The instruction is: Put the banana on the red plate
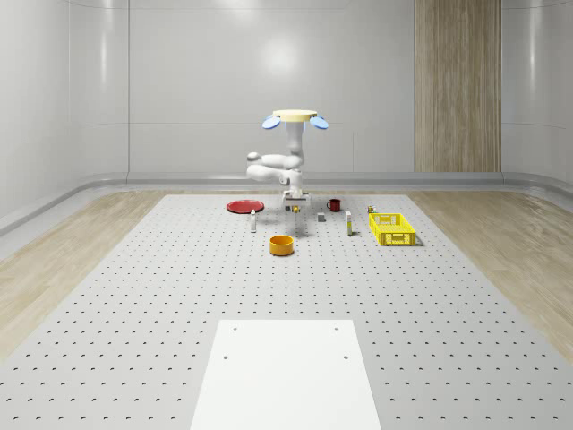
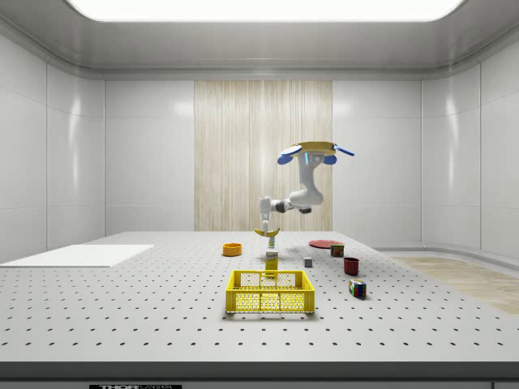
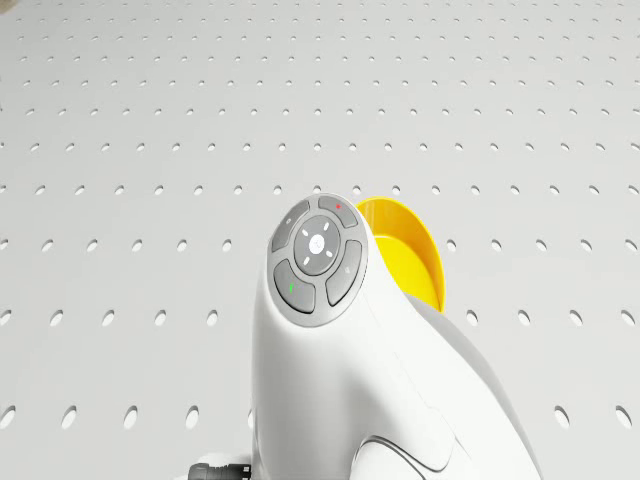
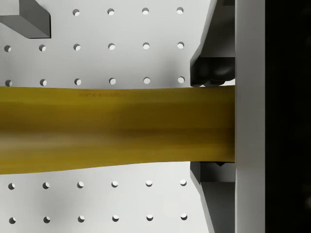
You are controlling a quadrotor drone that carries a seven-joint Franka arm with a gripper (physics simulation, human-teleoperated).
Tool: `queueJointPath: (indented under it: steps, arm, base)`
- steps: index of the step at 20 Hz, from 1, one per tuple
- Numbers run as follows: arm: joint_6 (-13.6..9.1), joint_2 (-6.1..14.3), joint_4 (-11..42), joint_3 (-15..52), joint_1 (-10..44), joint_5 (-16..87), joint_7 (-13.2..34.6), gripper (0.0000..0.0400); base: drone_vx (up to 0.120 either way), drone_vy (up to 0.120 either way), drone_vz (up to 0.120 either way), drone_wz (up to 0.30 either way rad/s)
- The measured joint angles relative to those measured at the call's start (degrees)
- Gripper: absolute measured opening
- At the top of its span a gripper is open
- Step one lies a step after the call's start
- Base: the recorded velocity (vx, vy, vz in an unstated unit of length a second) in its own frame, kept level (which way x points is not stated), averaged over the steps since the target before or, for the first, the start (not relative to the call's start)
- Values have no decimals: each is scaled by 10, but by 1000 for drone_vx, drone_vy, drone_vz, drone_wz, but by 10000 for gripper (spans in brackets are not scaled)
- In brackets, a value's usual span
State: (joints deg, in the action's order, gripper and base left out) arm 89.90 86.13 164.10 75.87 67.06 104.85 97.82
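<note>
Side view, drone [image 2: 315,151] hovering above table, arm bent downward, gripper [image 2: 265,229] pinching banana [image 2: 268,233]

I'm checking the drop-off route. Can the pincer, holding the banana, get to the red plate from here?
Probably yes. The pincer holds the banana lifted off the table, the drone hovering above. The red plate lies close by at the whole-scene view's left, with only a small bottle near it.

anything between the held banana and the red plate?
Mostly bare: in the whole-scene view the banana hangs from the end effector above the table, and just a small white bottle stands near the red plate.
</note>
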Motion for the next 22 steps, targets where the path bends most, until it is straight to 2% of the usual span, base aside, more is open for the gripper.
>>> queueJointPath:
  steps: [2,8,22]
  arm:
    - [1,1,0,0,0,-1,0,193]
    - [6,6,0,2,4,-3,-37,193]
    - [23,24,-1,4,9,-9,-243,193]
  base:
    - [0,0,120,0]
    - [0,0,7,-300]
    - [0,0,0,-300]
